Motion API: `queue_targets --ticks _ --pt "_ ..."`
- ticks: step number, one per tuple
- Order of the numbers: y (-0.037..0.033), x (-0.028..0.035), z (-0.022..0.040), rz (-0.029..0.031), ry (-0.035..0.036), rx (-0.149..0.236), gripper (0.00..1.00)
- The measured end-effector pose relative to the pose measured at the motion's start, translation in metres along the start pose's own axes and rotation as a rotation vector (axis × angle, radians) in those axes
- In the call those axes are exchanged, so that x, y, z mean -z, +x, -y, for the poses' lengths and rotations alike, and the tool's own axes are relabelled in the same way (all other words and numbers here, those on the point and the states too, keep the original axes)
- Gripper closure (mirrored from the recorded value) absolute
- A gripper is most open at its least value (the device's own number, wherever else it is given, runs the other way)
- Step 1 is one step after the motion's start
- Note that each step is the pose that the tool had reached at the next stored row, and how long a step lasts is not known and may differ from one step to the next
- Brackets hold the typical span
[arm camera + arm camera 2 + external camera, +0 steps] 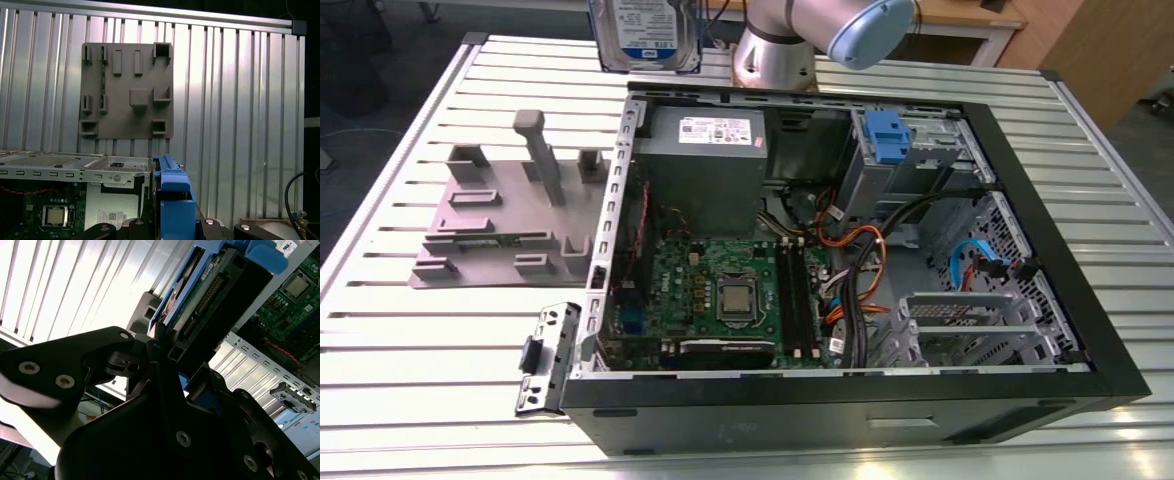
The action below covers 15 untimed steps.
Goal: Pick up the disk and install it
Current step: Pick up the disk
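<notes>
The disk (644, 35), silver with a white-and-blue label and a blue bracket round its edges, hangs upright in the air above the far edge of the table, beyond the case's far left corner in the exterior view. My gripper (172, 223) is shut on the disk: in the first wrist view the disk's blue bracket (171, 192) stands between the dark fingers. In the second wrist view the disk (212, 287) shows its green circuit board and connector, clamped on edge at the black finger (165, 375).
An open black computer case (1014, 210) lies on the slatted metal table (400, 340), with motherboard, cables and a grey box with a white sticker (707, 135) inside. Another blue bracket (887, 135) sits in the far drive bay. A grey stand with posts (507, 215) stands at the exterior view's left.
</notes>
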<state>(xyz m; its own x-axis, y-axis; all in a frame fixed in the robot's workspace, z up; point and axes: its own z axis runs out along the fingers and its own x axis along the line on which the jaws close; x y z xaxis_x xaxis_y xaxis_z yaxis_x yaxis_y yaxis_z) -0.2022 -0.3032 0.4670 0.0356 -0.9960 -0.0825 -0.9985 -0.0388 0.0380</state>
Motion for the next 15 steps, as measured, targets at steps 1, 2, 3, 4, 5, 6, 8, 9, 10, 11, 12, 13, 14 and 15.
queue_targets --ticks 1,2,3,4,5,6,8,9,10,11,12,13,14,15 --pt "0.0004 0.0000 0.0000 0.0000 0.0000 0.000 0.64" --pt "0.0009 0.0000 0.0000 0.0000 0.0000 0.000 0.64" --pt "0.0014 0.0001 -0.0001 0.0000 0.0000 0.000 0.64" --pt "0.0019 0.0001 -0.0001 0.0000 0.0000 0.000 0.64" --pt "0.0027 0.0001 -0.0001 0.0000 0.0000 0.000 0.64" --pt "0.0033 0.0002 -0.0001 0.0000 0.0000 0.000 0.64" --pt "0.0046 0.0003 -0.0002 0.0000 0.0000 0.000 0.64" --pt "0.0052 0.0003 -0.0002 0.0000 0.0000 0.000 0.64" --pt "0.0058 0.0004 -0.0002 0.0000 0.0000 0.000 0.64" --pt "0.0064 0.0004 -0.0002 0.0000 0.0000 0.000 0.64" --pt "0.0068 0.0005 -0.0003 0.0000 0.0000 0.000 0.64" --pt "0.0071 0.0005 -0.0003 0.0000 0.0001 0.000 0.64" --pt "0.0073 0.0005 -0.0003 0.0001 0.0000 0.000 0.64" --pt "0.0075 0.0005 -0.0003 0.0000 0.0000 0.000 0.64"
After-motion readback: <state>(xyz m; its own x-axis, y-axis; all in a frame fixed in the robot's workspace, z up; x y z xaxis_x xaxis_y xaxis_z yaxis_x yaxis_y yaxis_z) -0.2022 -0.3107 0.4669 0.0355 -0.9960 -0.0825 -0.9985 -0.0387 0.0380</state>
